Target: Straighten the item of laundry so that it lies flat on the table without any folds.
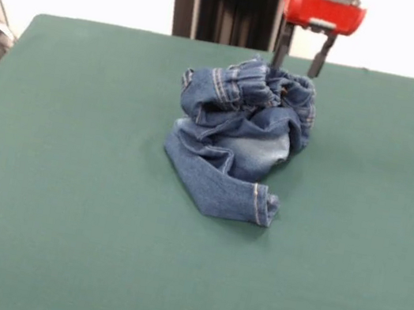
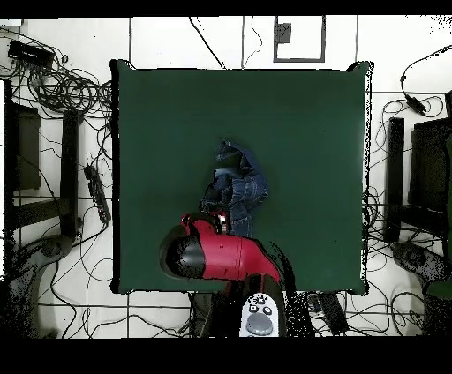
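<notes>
The pair of dark blue denim jeans (image 1: 239, 138) lies crumpled in a heap on the dark green table (image 1: 66, 178), a little toward the robot's side of the middle. One leg with a tan-stitched hem points toward the camera in the front view. The elastic waistband is bunched at the heap's far top. My gripper (image 1: 297, 65) hangs open just above the waistband, its two dark fingers (image 1: 280, 51) apart and holding nothing. In the overhead view the jeans (image 2: 240, 187) lie just beyond the red arm, which hides the gripper.
Cables and dark equipment (image 2: 62, 97) lie on the floor around the table. The red and black arm (image 2: 216, 254) reaches over the table's robot-side edge. The robot's dark pedestal (image 1: 226, 2) stands behind the table.
</notes>
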`<action>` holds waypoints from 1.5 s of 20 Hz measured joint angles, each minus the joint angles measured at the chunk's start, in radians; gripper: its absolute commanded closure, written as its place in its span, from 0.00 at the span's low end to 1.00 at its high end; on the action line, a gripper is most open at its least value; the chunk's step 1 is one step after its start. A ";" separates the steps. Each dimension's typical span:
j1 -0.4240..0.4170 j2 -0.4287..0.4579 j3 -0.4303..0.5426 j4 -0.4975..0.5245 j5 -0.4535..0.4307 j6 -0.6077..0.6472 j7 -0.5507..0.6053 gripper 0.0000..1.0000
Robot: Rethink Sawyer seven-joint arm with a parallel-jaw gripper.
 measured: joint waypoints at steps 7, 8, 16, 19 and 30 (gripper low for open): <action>0.015 0.046 -0.024 -0.012 0.000 -0.012 0.000 0.00; 0.022 0.058 -0.033 -0.013 0.000 -0.018 0.000 0.00; 0.166 0.127 -0.167 -0.024 0.001 -0.040 0.000 0.00; 0.195 0.134 -0.190 -0.024 0.001 -0.040 0.000 0.00; 0.209 0.117 -0.204 -0.024 0.021 -0.040 0.000 0.00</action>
